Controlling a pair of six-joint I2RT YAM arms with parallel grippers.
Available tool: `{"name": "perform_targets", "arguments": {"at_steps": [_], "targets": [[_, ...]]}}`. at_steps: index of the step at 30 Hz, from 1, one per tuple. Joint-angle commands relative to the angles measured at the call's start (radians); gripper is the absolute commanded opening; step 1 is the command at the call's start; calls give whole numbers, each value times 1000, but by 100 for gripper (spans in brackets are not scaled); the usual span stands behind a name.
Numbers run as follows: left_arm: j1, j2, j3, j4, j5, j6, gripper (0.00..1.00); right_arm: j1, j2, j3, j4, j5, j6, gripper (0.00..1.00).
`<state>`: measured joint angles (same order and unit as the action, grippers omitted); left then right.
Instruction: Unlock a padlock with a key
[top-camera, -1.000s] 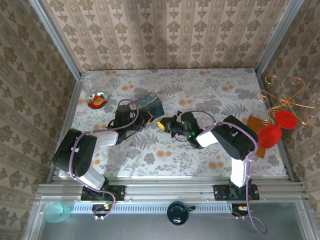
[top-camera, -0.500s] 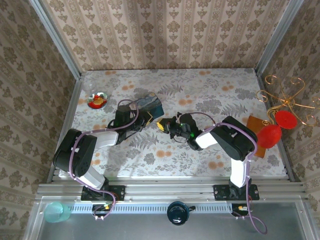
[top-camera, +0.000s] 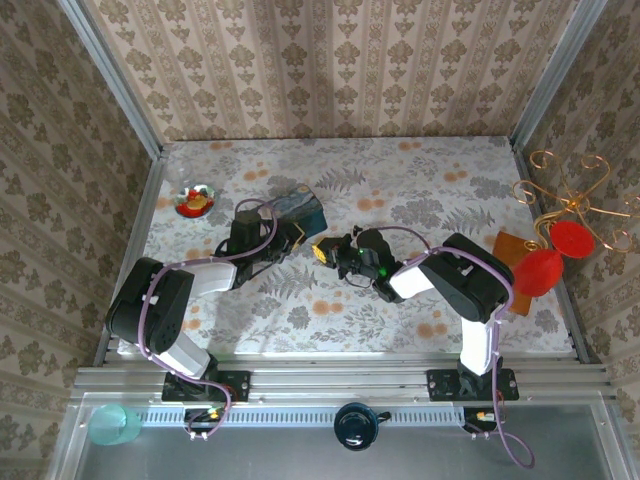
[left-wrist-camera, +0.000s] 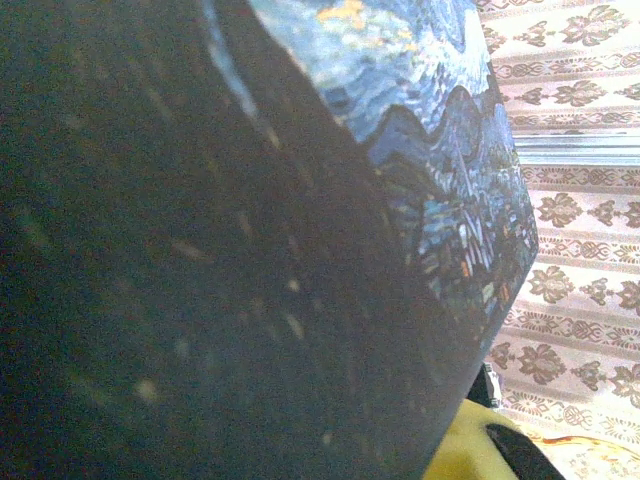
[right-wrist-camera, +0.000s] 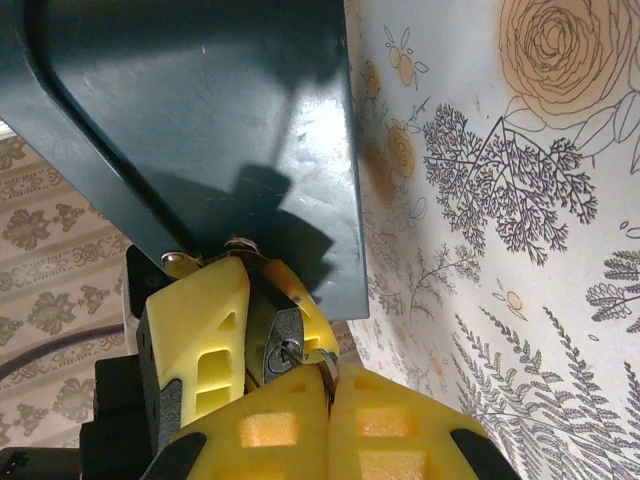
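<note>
jaws of my right gripper (right-wrist-camera: 328, 380) are pinched on the key (right-wrist-camera: 298, 352); left gripper (right-wrist-camera: 258, 300) clamps the padlock (right-wrist-camera: 270, 335) by the blue box (right-wrist-camera: 200, 120); i'd line the key with the keyhole, ease in slowly

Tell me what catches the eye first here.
The two yellow-fingered grippers meeting mid-table: the left gripper pinches a tiny dark padlock, the right gripper shut right beside it. Just behind stands the swirl-painted blue box; red ornaments sit at the right edge.
</note>
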<state>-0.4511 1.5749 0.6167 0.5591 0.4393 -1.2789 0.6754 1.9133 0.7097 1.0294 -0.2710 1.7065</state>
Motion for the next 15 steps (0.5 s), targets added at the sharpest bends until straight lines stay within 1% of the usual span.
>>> {"name": "perform_targets", "arguments": {"at_steps": [1, 10, 15], "targets": [[-47, -35, 23, 50, 120, 1, 5, 59, -1, 12, 35, -56, 7, 0], [-51, -42, 17, 43, 121, 5, 5, 53, -14, 14, 23, -50, 4, 0], [-54, -52, 24, 24, 131, 17, 5, 13, -9, 13, 31, -70, 2, 0]]}}
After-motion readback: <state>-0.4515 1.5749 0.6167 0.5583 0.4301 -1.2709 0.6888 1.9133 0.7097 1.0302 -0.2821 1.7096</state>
